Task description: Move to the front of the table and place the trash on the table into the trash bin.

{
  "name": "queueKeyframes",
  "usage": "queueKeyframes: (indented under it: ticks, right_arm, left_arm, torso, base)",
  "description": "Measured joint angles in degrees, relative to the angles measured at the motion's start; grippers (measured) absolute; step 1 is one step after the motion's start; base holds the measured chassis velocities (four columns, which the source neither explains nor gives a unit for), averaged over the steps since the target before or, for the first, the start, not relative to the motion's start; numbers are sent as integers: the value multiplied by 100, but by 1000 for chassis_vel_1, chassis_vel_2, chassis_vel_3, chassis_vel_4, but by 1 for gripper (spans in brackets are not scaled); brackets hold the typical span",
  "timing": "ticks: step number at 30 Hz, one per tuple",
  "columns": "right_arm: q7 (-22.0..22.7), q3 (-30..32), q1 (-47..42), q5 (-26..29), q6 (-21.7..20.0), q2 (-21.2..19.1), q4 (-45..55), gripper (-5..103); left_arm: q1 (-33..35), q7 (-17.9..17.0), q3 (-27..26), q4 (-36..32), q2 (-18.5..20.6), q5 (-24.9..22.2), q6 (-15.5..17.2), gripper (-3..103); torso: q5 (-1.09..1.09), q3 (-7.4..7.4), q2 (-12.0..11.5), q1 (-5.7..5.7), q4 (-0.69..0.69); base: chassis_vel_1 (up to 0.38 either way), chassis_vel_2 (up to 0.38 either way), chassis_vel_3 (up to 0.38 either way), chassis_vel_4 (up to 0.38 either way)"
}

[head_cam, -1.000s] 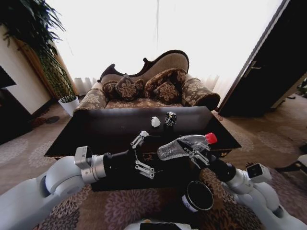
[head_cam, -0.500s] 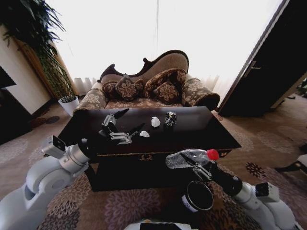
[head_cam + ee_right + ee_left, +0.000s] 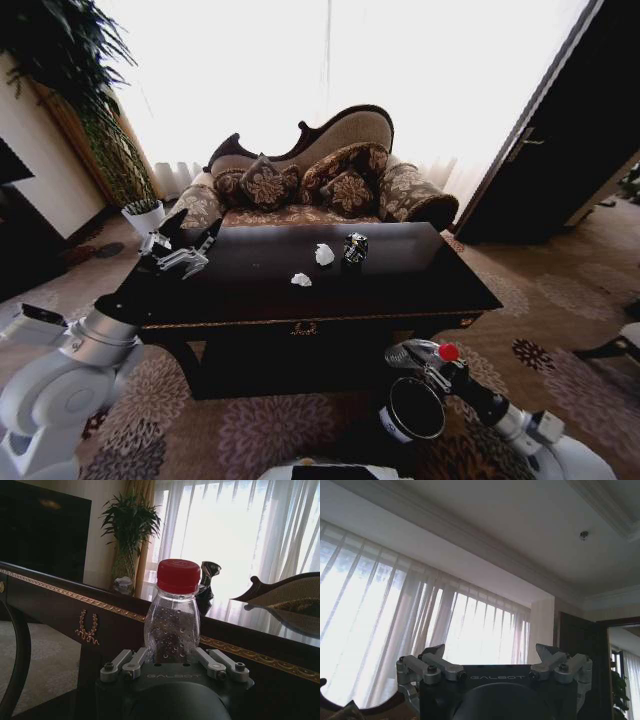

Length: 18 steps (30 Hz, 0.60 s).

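Disposal step, I judge: right pincer (image 3: 425, 362) clamps clear red-capped plastic bottle (image 3: 415, 353) at twelve o'clock of round black trash bin (image 3: 413, 409); next, release. Left pincer (image 3: 180, 240) spread, above glossy near-black tabletop (image 3: 400, 270).

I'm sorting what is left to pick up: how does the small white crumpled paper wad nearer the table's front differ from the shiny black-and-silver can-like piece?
The small white crumpled paper wad is matte white, low and flattish; the shiny black-and-silver can-like piece is dark, reflective and taller. The wad lies nearer the front edge, the can farther back beside a second white wad. Both sit on the glossy near-black table, untouched by either hand.
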Motion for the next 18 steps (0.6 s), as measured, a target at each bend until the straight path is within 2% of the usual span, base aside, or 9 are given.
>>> queueKeyframes:
  ticks: [2, 6, 8, 11, 14, 18]
  right_arm:
    - [101, -166, 211, -31, 12, -70, -438, 25]
    - [209, -306, 435, -134, 146, -83, -1133, 25]
    - [234, -325, 480, -154, 160, -81, -1263, 25]
    - [317, -442, 823, -258, 267, -32, -2121, 25]
    - [357, -492, 946, -297, 310, -11, -2379, 25]
    - [589, -691, 1299, -382, 359, 57, -3037, 25]
  left_arm:
    - [109, -89, -390, -79, -121, -72, 27, 100]
    - [175, -154, -721, -149, -182, -179, 60, 100]
    - [186, -157, -767, -154, -186, -185, 63, 100]
    - [228, -189, -1024, -171, -187, -277, 69, 100]
    - [241, -208, -1102, -174, -180, -319, 73, 100]
    - [327, -259, -1238, -201, -176, -360, 75, 100]
  torso:
    - [0, 0, 0, 0, 5]
    - [-1, 0, 0, 0, 0]
    - [-1, 0, 0, 0, 0]
    - [0, 0, 0, 0, 1]
    - [-1, 0, 0, 0, 0]
    - [-2, 0, 0, 0, 1]
  base:
    - [0, 0, 0, 0]
    - [0, 0, 0, 0]
    - [0, 0, 0, 0]
    - [0, 0, 0, 0]
    - [0, 0, 0, 0]
    - [0, 0, 0, 0]
